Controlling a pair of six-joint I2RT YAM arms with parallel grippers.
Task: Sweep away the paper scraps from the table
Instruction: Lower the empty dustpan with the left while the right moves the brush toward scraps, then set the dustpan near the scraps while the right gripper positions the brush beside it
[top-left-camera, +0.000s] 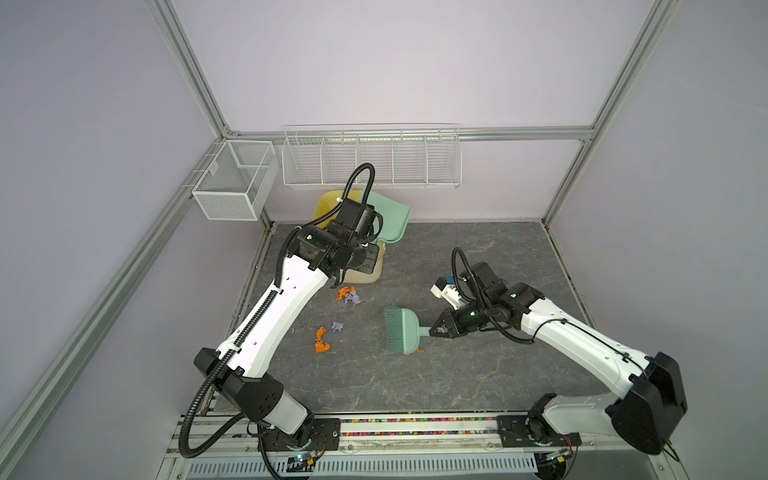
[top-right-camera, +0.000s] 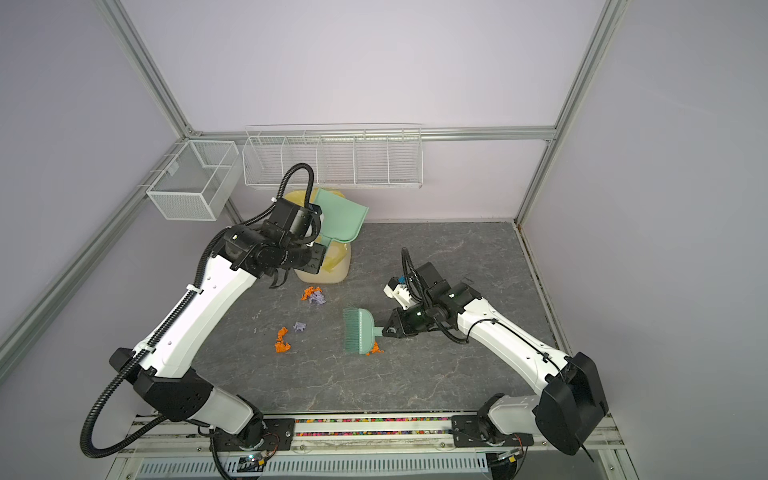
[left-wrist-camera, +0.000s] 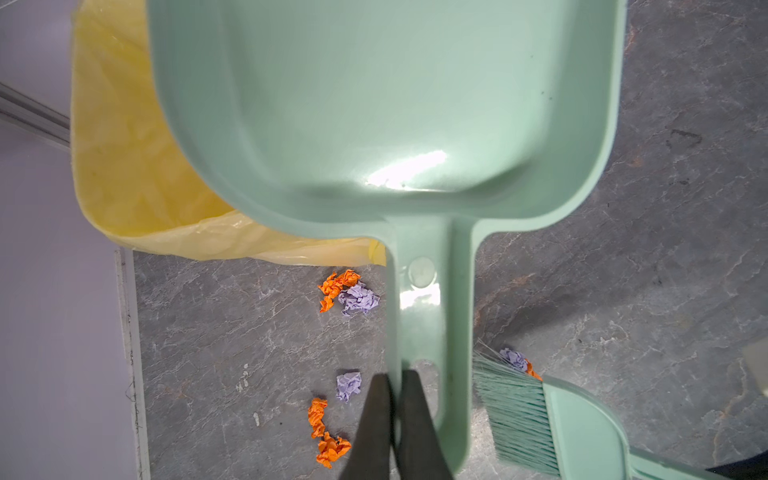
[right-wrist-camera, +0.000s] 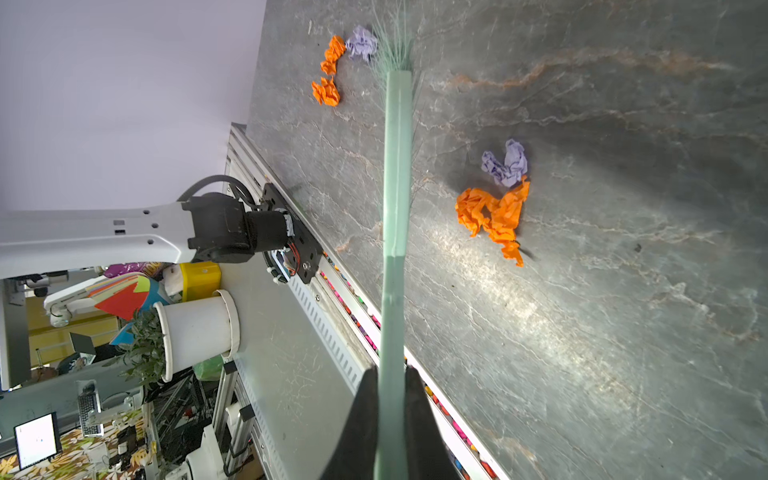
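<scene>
Left gripper (left-wrist-camera: 395, 374) is clamped tight on one edge of the dustpan (left-wrist-camera: 374, 104) handle, holding the empty pan tipped over the bin with the yellow bag (left-wrist-camera: 124, 166) at the back left of the table (top-left-camera: 457, 374). Paper scraps (top-left-camera: 349, 295) lie on the table: an orange-and-lavender clump just in front of the bin, an orange strip and a lavender wad nearer the front, and one more orange-lavender pair tucked against the brush (top-left-camera: 399, 330) head. Right gripper (right-wrist-camera: 390, 374) pinches the brush handle, bristles pointing left toward the loose scraps; can't tell if they touch the tabletop.
</scene>
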